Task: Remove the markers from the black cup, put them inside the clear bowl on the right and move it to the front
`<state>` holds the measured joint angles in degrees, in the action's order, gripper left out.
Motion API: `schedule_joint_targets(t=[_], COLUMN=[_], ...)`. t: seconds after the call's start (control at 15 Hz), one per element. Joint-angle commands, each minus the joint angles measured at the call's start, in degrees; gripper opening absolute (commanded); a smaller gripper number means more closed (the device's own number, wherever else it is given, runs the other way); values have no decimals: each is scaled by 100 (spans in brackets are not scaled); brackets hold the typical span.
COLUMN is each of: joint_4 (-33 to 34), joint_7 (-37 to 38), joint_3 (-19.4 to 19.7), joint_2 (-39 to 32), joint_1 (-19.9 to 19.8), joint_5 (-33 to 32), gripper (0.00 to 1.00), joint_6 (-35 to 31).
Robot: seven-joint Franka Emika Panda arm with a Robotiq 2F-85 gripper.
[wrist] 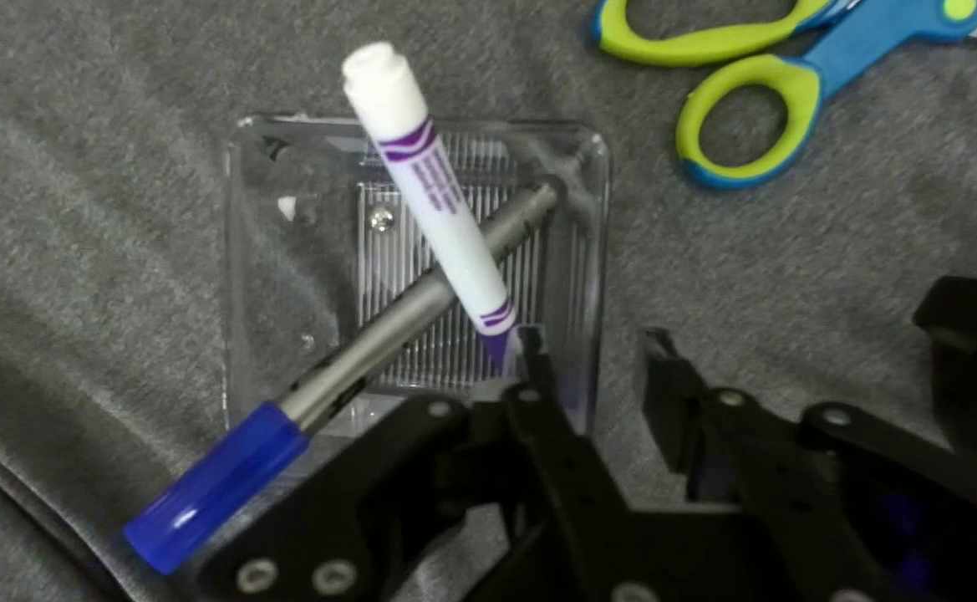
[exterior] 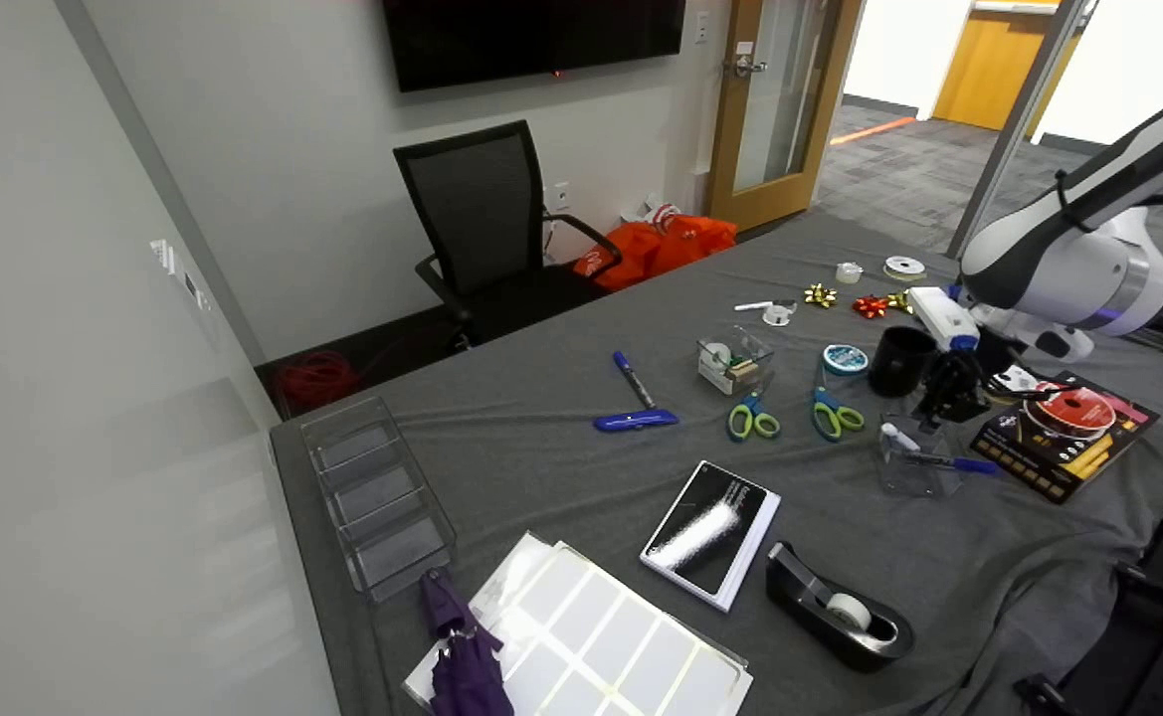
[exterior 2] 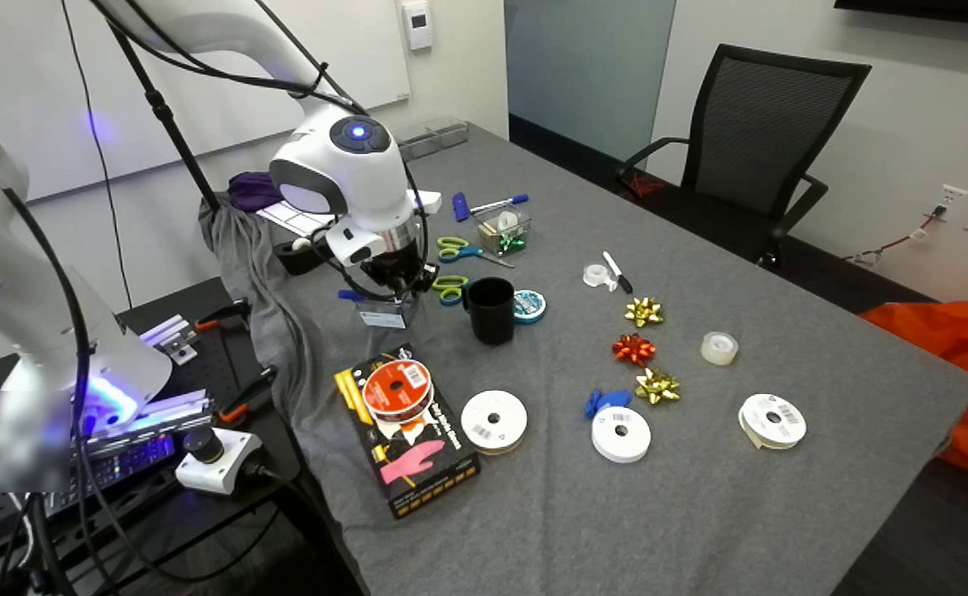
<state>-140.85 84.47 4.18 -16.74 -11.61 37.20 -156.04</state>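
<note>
wrist view: step, as judged: releasing white marker (wrist: 438, 196) into clear bowl (wrist: 576, 267), where it lies across blue-capped marker (wrist: 358, 361), both jutting past the rim; next, likely: raise the claw (wrist: 592, 351), then shift the bowl frontward. claw: jaws parted, nothing between. arm (exterior 2: 372, 186): in an exterior view, bent downward over the bowl. black cup (exterior 2: 492, 313): upright nearby on the desk (exterior 2: 657, 530), contents unseen.

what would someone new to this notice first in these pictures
Probably the white robot arm reaching over the grey table, with a blue light glowing on it in an exterior view. Next, perhaps, what look like bright orange bags near the black chair, beyond the table's edge. In the wrist view, the white marker with purple bands stands out, crossing over a blue-capped marker in the clear bowl.
</note>
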Motion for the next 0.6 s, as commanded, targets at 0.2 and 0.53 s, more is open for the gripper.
schedule_joint_targets(t=[0.2, 0.53], joint_4=[-122, -185], joint_7=[-249, -167], joint_3=[165, 437], joint_2=[245, 571], joint_1=[85, 95], joint_5=[138, -197], gripper=[85, 100], joint_6=[117, 227])
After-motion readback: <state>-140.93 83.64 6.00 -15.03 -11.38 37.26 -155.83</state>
